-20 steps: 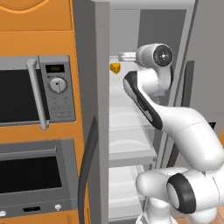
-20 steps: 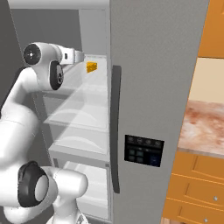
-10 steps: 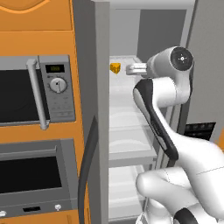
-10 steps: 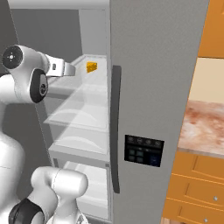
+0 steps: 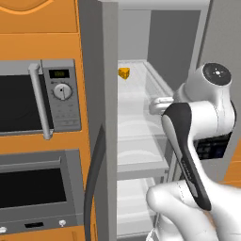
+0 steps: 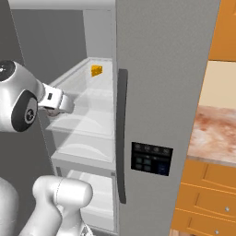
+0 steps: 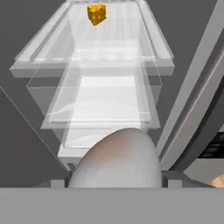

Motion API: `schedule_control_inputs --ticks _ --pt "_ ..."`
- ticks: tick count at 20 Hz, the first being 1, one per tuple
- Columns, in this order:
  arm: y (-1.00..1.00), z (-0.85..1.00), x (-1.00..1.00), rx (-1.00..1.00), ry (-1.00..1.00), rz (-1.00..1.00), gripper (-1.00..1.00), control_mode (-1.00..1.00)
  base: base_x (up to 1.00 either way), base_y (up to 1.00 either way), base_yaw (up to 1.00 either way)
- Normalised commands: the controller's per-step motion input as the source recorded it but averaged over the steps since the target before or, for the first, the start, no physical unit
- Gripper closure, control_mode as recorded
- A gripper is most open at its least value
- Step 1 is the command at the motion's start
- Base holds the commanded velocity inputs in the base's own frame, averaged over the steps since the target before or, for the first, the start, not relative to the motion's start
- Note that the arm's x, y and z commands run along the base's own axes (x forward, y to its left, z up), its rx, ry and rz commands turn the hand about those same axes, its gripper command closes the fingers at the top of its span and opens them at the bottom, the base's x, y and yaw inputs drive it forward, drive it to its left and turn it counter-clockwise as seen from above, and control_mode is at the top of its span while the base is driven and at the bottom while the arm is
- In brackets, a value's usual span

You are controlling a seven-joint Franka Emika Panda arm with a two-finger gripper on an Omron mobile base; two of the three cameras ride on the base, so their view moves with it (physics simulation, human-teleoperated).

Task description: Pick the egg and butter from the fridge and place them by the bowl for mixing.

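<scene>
My hand view is showing the small pale grey-white egg (image 7: 116, 159) I am gripping between my half-spread fingers; yellow-orange butter chunk (image 7: 96, 14) is sitting at twelve o'clock.

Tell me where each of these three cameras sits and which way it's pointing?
Left base view: behind the arm's left, facing the open fridge and microwave; the white arm rises lower right.
Right base view: behind its right, facing the fridge's shut door and dispenser panel; arm lower left.
Hand view: on the hand, looking along the gripper into the shelves, the egg held close.
All three share the butter on the upper shelf.
</scene>
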Motion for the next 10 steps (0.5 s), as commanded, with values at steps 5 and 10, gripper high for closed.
schedule_control_inputs --ticks 5,10 --pt "-0.54 -0.32 -0.37 0.01 0.01 0.03 1.0 -1.0 0.0 0.0 0.0" --pt "0.0 -0.12 -0.13 0.0 0.03 0.0 1.0 -1.0 0.0 0.0 0.0"
